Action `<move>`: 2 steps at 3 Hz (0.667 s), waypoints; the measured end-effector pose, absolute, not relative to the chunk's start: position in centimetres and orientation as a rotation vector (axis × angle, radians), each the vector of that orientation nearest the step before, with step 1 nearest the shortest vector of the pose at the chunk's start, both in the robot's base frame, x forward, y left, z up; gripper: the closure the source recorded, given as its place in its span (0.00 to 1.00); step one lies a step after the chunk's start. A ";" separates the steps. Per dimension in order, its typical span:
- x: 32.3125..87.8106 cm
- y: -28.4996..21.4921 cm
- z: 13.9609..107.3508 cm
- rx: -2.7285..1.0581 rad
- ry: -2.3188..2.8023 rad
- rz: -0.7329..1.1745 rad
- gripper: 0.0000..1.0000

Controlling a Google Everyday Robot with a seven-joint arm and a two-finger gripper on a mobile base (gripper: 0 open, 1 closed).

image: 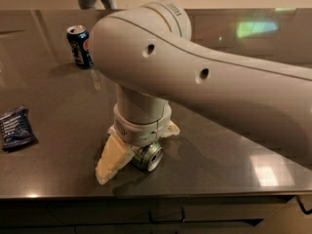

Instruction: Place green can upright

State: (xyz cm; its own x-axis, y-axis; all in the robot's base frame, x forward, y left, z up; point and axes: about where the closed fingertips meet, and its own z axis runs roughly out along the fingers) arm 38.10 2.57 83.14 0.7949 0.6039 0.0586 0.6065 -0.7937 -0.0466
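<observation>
Green can (149,156): found lying on its side on the desk (222,167), close to the front edge and a little left of centre. One silver end faces the camera and slightly to the right. The light green body runs back from it and is mostly covered from above. The can is not upright.

Hand (139,151): down at desk level, directly over and around the green can. Cream-coloured parts of it show on both sides of the can: a large piece to the can's front left, reaching the desk surface, and a smaller piece behind the can to its right. The hand is almost fully open, just starting to close, and does not yet grip the can; the wrist housing (142,123) sits over the point of contact.

Arm (209,82): a thick white casing enters from the right, passes above and behind the green can, and turns down into the wrist directly over it. It hides much of the desk behind the can.

Other items, relative to the green can:
- Dark blue Pepsi can (79,46): upright, well behind it and to the left, near the far edge of the desk, well apart.
- Dark snack packet (17,128): flat on the desk, far to the left and slightly further back, at the left margin of the view, well apart.
</observation>
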 end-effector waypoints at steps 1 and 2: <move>38.8 3.1 81.9 -2.921 -0.996 -0.067 0.18; 39.3 3.6 81.8 -2.925 -1.004 -0.089 0.41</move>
